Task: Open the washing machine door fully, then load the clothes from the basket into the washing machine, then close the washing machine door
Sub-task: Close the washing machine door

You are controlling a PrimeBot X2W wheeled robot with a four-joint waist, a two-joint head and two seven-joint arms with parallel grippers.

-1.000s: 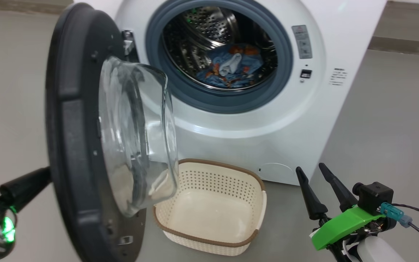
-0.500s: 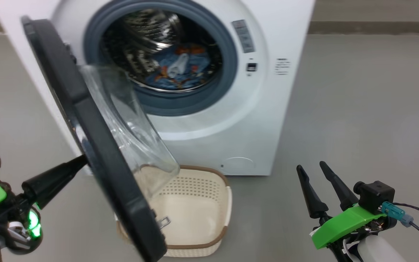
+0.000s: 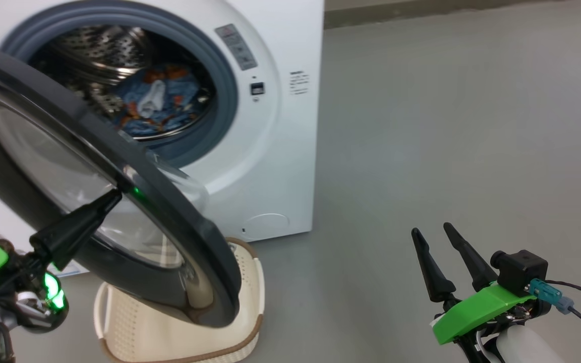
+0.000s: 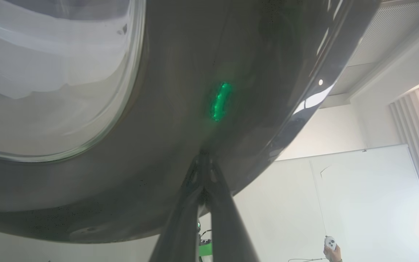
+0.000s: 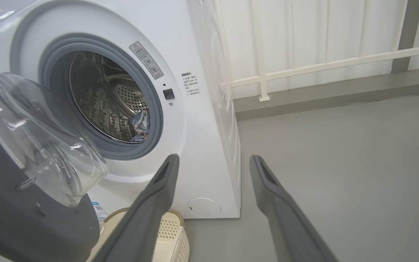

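Left gripper (image 3: 115, 195) has its fingers pinched together with nothing between them, tips pressed right on the door (image 3: 189, 237), on the glossy black outer rim. Door's partly open, hanging over the basket (image 3: 252, 287), which sits on the floor in front of the washer (image 3: 280, 151). Clothes (image 3: 162, 98) are in the drum. Right gripper (image 3: 430, 229) hovers off to the side, fingers spread, holding nothing.
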